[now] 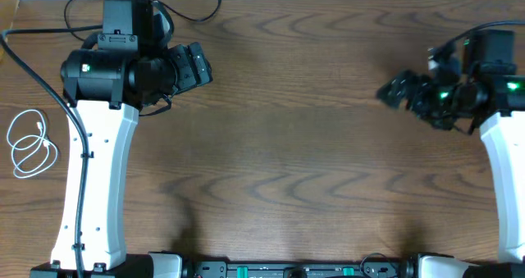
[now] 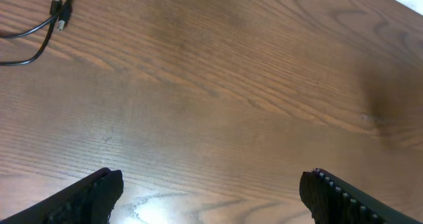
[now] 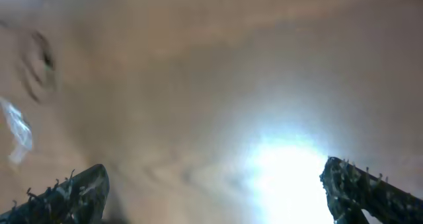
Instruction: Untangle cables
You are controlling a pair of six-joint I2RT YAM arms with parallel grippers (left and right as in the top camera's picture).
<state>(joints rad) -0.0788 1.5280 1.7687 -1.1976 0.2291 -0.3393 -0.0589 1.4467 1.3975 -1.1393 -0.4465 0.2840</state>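
- Wood-grain table: white cable coiled at the left edge, black cable trailing at the far side; I see no third.
- Empty-handed, the left gripper and right gripper both gape.
- Risk: a low reach could nudge the white cable off the edge.
- Only the left wrist view shows the black cable's plug; overhead alone shows the white cable clearly.

A dark brown, wood-grained table carries everything. A white cable lies on it in loose, overlapping loops near the left edge. Farther back and to the right of the white cable, a thin black cable curves across the wood close to the far edge.
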